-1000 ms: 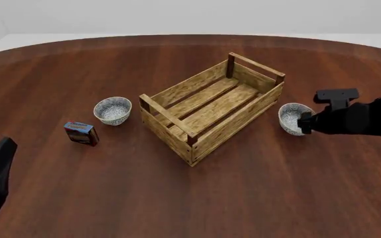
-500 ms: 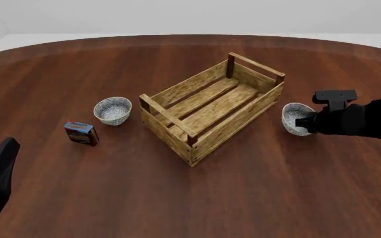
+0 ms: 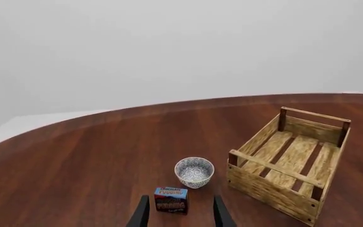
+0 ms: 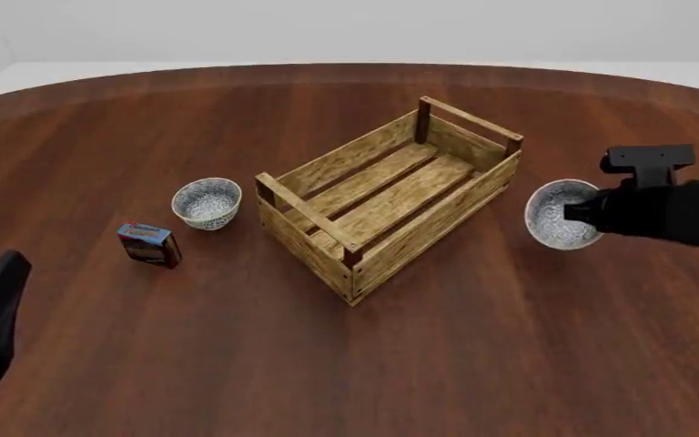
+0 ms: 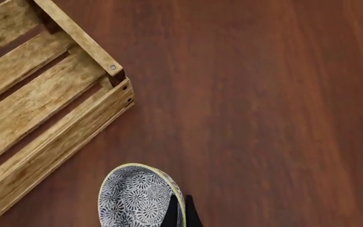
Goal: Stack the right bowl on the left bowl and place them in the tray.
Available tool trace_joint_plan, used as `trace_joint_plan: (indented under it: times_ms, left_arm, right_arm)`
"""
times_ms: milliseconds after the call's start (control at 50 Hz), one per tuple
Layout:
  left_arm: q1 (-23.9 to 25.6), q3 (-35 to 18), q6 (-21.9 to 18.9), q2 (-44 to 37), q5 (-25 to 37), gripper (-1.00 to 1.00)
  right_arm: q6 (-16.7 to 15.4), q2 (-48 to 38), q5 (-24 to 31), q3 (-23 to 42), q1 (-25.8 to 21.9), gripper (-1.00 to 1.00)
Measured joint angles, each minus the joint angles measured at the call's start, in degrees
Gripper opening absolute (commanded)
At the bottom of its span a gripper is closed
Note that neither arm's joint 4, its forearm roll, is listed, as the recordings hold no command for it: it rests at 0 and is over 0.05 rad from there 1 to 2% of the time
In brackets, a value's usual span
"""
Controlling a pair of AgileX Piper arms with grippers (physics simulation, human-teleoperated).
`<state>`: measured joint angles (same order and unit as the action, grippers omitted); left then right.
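- Dark reddish-brown wood makes up the big round table (image 4: 349, 364), with a pale, plain wall behind it.
- Near the middle sits the tray (image 4: 389, 196), a slatted light-wood crate with darker corner posts and a handle bar at each end, set at an angle to the table edge.
- To the left of the tray, well apart from it, the left bowl (image 4: 207, 202) stands upright on the table, patterned blue and white inside.
- A small blue-and-red box (image 4: 148, 244) stands just beside that bowl, on the near-left side of it.
- On the tray's right side, the right gripper (image 4: 572, 213) pinches the rim of the right bowl (image 4: 560, 214); in the right wrist view the two dark fingertips (image 5: 182, 213) sit close together on the rim, one either side.
- The right bowl is tilted, its patterned inside turned toward the front camera, and it appears lifted clear of the table, near the tray's right wall but not touching it.
- The left gripper (image 3: 180, 215) hangs low at the near-left of the table, its fingers spread apart with nothing between them; the box and left bowl lie ahead of it.
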<state>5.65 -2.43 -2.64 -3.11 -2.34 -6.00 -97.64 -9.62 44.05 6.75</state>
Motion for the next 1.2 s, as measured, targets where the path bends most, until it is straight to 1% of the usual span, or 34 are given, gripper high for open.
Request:
trace_joint_plan:
  times_ms: [380, 700, 900, 1200]
  left_arm:
    - [0.7, -3.5, 0.1, 2.4, 4.4, 1.00]
    - [2.4, -8.2, -1.7, 1.8, 7.2, 1.00]
    - [4.1, -10.7, -2.2, 0.5, 7.5, 1.00]
    - [6.8, -13.4, -3.6, -2.6, 7.0, 1.00]
  right_arm:
    - [2.1, 17.1, 5.8, -3.7, -1.1, -1.00]
    - [4.4, 29.8, 12.2, -3.1, -5.1, -1.00]
    - [5.8, 34.6, 15.0, -1.9, -8.9, -1.00]
    - [7.0, 38.5, 17.7, 0.7, -13.9, -1.00]
